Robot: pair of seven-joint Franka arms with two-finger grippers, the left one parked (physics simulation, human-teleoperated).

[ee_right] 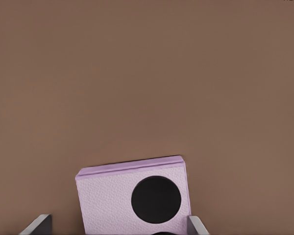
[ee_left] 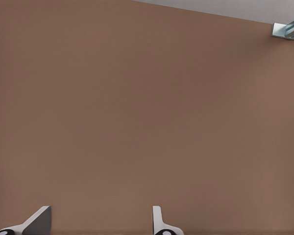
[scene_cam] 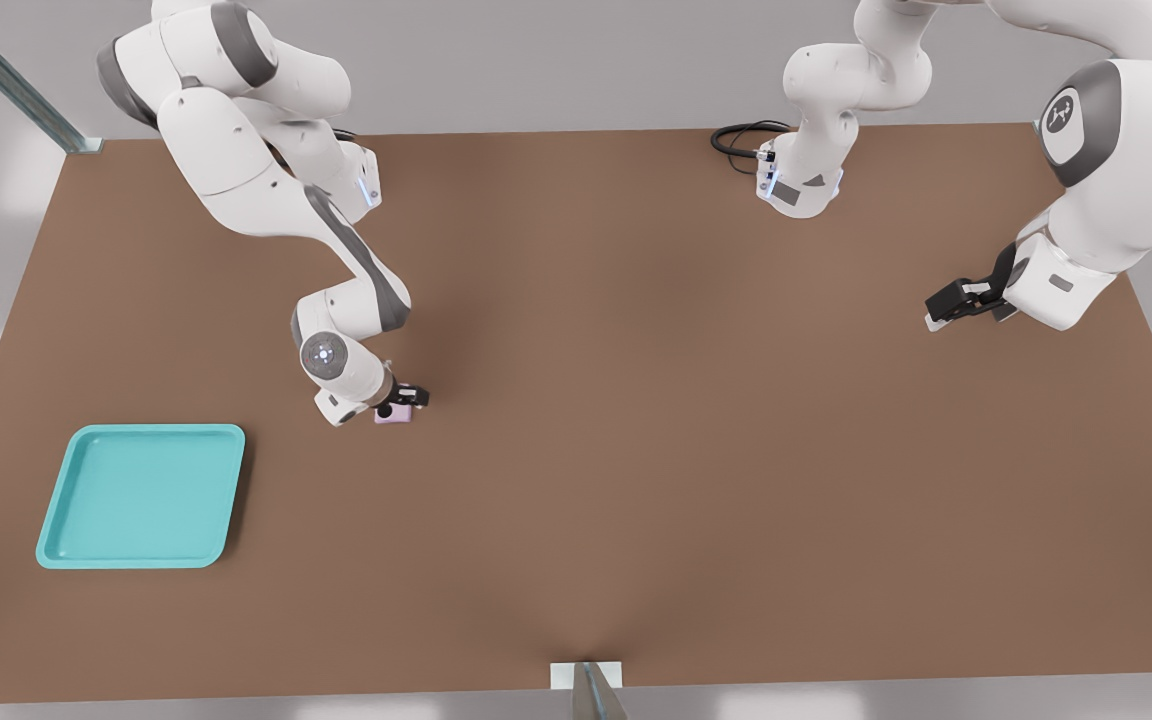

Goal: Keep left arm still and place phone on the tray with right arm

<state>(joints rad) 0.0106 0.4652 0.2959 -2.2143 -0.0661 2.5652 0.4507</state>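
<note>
Front view: the phone (scene_cam: 394,413) is straddled by the spread gripper (scene_cam: 402,402) for grasping, well apart from the tray (scene_cam: 141,496).

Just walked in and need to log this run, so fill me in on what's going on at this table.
The right arm's black two-finger gripper is down at the small pale pink slab-shaped phone on the brown table, with a finger on either side of it. The right wrist view shows the phone between the fingertips, one black round lens facing up. Whether the fingers already clamp it cannot be told. The flat turquoise plastic tray sits apart, toward the front view's left, with nothing on it.
</note>
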